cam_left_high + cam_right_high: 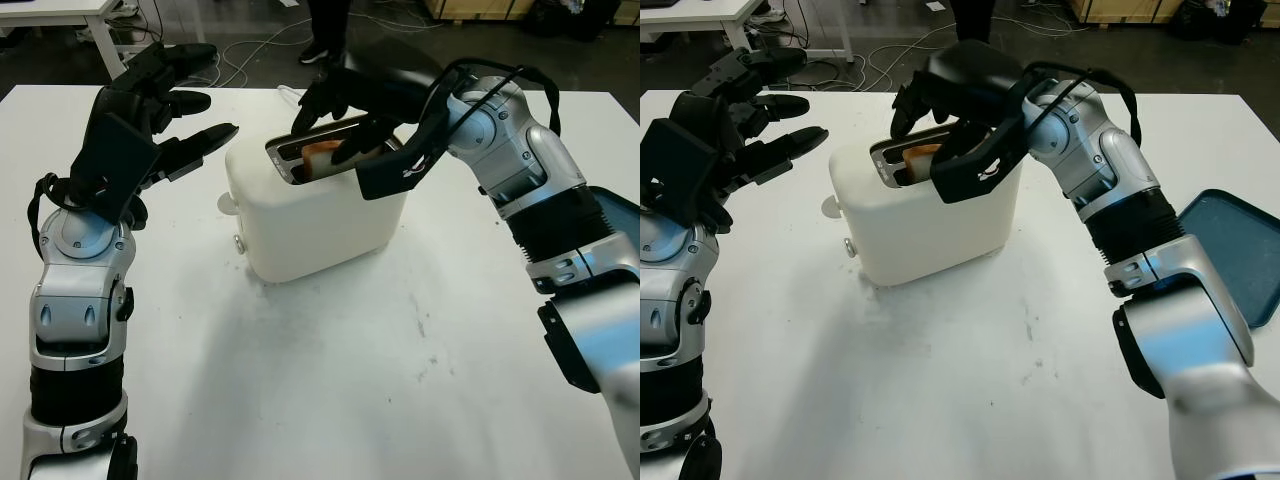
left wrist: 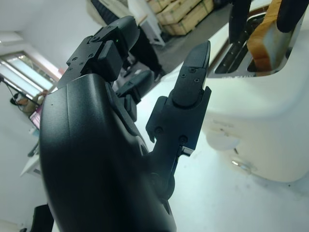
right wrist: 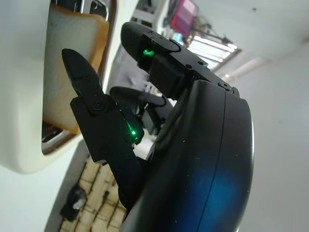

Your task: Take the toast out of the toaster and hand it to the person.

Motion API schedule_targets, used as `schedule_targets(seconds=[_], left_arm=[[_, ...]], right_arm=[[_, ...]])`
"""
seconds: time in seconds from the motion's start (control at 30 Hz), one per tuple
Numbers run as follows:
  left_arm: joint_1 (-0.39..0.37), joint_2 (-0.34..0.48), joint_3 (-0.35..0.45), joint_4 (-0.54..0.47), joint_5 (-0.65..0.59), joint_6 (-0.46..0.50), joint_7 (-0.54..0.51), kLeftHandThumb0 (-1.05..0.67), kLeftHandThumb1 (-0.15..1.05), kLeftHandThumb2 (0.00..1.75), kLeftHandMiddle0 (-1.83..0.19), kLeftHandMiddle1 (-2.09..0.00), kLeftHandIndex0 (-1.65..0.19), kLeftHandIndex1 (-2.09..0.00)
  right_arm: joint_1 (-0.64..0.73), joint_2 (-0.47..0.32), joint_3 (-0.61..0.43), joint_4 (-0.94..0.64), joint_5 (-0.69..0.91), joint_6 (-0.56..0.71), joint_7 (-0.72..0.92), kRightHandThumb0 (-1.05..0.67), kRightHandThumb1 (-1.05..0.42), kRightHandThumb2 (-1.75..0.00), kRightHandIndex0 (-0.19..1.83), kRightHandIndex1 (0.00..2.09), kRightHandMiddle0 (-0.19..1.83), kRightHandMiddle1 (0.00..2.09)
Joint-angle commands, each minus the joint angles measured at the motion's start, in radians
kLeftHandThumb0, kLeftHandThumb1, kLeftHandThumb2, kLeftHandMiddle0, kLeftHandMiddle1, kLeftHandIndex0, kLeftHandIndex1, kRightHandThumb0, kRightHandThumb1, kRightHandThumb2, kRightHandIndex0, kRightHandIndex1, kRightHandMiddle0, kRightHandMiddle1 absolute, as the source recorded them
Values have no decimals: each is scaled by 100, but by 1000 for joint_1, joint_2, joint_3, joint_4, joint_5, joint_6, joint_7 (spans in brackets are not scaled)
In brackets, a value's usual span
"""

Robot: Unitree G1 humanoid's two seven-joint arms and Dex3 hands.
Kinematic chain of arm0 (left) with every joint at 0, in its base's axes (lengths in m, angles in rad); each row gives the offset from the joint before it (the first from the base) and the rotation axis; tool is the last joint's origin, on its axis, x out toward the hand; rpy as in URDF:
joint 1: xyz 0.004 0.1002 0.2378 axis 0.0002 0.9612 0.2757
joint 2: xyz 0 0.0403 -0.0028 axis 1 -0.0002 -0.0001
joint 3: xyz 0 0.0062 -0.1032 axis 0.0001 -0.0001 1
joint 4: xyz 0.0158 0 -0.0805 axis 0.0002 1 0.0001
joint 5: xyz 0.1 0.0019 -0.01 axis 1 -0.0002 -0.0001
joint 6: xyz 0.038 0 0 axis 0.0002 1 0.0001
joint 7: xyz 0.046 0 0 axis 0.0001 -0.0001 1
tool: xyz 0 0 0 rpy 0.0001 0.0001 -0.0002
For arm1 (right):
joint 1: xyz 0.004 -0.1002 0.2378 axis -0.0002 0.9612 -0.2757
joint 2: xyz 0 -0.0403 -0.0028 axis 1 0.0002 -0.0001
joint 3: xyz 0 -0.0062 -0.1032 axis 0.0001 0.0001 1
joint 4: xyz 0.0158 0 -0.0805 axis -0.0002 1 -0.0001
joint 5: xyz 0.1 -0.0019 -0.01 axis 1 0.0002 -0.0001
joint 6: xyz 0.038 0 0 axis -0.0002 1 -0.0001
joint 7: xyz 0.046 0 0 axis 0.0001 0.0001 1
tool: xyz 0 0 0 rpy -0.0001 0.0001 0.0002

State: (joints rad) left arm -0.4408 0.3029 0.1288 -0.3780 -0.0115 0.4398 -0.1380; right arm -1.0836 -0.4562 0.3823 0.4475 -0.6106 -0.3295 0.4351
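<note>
Your right hand (image 1: 335, 120) was over the toaster (image 1: 315, 215), which stood on the white surface (image 1: 400, 380). The toast (image 1: 322, 157) was in the slot, with its top poking out. A finger lay on each side of the toast, but I could not tell if they were squeezing it yet. Your left hand (image 1: 160, 110) was open and held nothing, up in the air beside the toaster and near it.

To do this step well, I think you needed to pinch the toast on its flat sides, gently so it would not break. Then you needed to lift straight up so it would not catch on the slot. A person (image 1: 328, 25) stood past the far edge of the surface.
</note>
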Motion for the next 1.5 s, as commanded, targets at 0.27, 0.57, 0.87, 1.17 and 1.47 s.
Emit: schedule_targets(seconds=[0.27, 0.57, 0.87, 1.17, 1.47], left_arm=[[16, -4, 2, -9, 4, -9, 11, -26, 83, 0, -21, -95, -33, -52], [15, -1, 4, -7, -4, -12, 7, -25, 83, 0, -20, -93, -33, -52], [17, -2, 4, -9, -2, -12, 10, -25, 83, 0, -20, -94, -33, -51], [18, -2, 2, -7, 1, -18, 11, -25, 84, 0, -20, -95, -33, -52], [20, 1, 5, -4, -3, -23, 6, -25, 84, 0, -20, -95, -32, -52]], right_arm=[[25, -18, 8, -17, -18, 43, 38, -34, -67, 0, 65, 145, 102, 7], [35, -17, 17, 0, -23, 58, 56, -31, -71, -1, 65, 111, 105, 6], [40, 0, 23, 55, -11, 75, 86, -27, -71, 0, 74, 120, 106, 5], [42, -5, 37, 83, -5, 22, 79, -27, -72, 0, 77, 113, 108, 4], [54, -1, 61, 92, -14, 24, 86, -31, -72, 0, 80, 111, 111, 5]])
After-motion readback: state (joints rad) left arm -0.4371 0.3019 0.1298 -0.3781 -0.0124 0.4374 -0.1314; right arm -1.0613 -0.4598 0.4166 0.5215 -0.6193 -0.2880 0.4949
